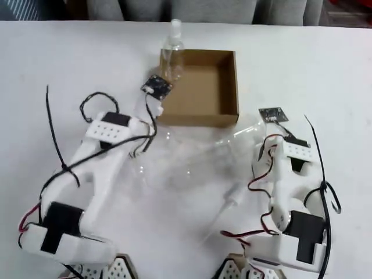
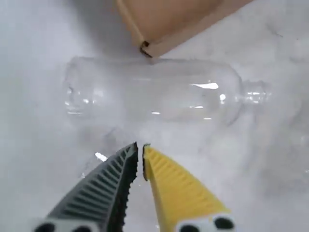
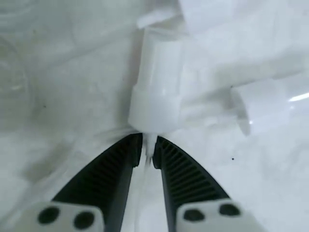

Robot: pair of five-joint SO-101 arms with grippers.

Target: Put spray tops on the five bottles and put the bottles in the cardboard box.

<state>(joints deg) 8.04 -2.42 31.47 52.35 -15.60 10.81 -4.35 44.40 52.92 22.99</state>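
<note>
Pinched the tube (image 3: 150, 143) of a top (image 3: 157, 92) in the right gripper (image 3: 147, 147). Had the left gripper (image 2: 140, 147) closed, empty, by a lying bottle (image 2: 154, 94) at the box (image 2: 193, 30) corner. Saw 1 capped bottle (image 1: 173, 55) inside, far corner.

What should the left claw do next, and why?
Probably open the left gripper and close on the bare bottle. It lies capless on its side just ahead of the shut jaws, and the right gripper pinches a spray top ready for it.
</note>
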